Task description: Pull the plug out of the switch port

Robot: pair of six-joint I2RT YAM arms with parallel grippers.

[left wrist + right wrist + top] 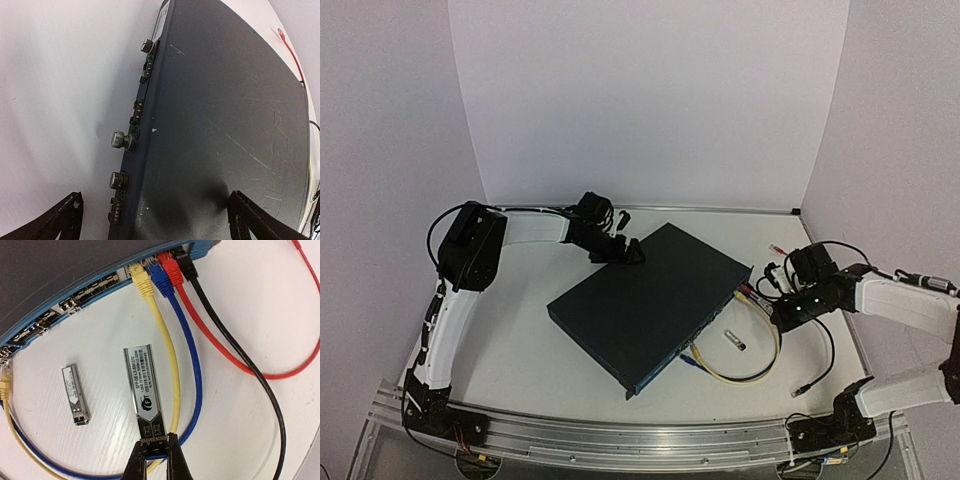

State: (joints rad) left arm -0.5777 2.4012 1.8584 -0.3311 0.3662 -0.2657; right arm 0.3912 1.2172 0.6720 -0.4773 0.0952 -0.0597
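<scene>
The switch (650, 300) is a flat dark box lying at an angle mid-table; its socket face (90, 290) points toward my right arm. The plug (145, 385), a silver metal module with a printed label, is out of the sockets and hangs just above the table. My right gripper (156, 442) is shut on its rear end. In the top view that gripper (762, 300) sits off the switch's right corner. My left gripper (155, 197) is open, straddling the switch's back edge (140, 150), with one finger (250, 215) over the lid.
Yellow (141, 282), blue (159, 277), red (171, 269) and black (186, 265) cable plugs sit in adjacent sockets, their cables looping over the table. A second silver module (75, 395) lies loose on the table. White walls close in the back and sides.
</scene>
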